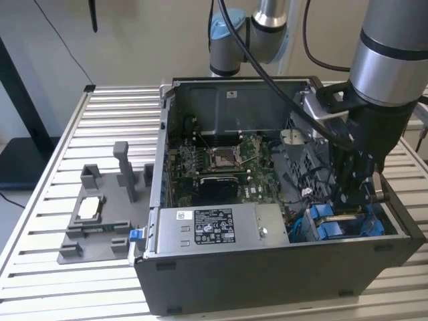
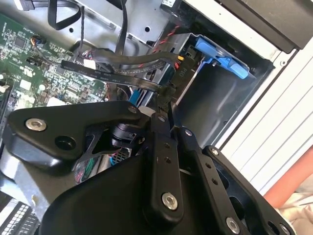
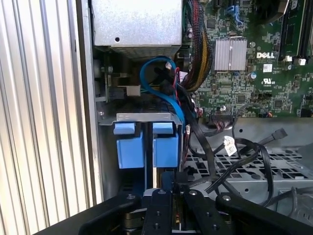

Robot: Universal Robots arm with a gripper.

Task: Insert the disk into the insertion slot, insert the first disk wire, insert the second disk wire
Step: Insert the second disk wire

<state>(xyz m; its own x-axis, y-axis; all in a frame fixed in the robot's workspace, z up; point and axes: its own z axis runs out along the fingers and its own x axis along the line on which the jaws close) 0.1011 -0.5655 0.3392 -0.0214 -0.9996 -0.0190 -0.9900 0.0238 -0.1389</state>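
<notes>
The disk sits on edge in the insertion slot (image 3: 145,117), a grey metal cage in the case's corner at the exterior view's right. Its blue carrier (image 3: 146,147) shows as two tabs with a thin silver strip between them, and also shows as blue carrier (image 1: 334,224) and blue carrier (image 2: 220,56). My gripper (image 2: 165,105) hangs just above the carrier, shut on the black connector (image 2: 166,92) of a flat black disk wire (image 2: 112,74). In the exterior view the gripper (image 1: 351,194) reaches down inside the case over the blue tabs. A blue wire (image 3: 164,95) loops beside the cage.
The open dark PC case (image 1: 267,267) stands on a slatted metal table (image 1: 120,107). A silver power supply (image 1: 207,227) fills the front, next to the green motherboard (image 1: 221,160). Loose black cables (image 3: 234,156) lie beside the cage. A grey fixture (image 1: 100,214) sits at the exterior view's left.
</notes>
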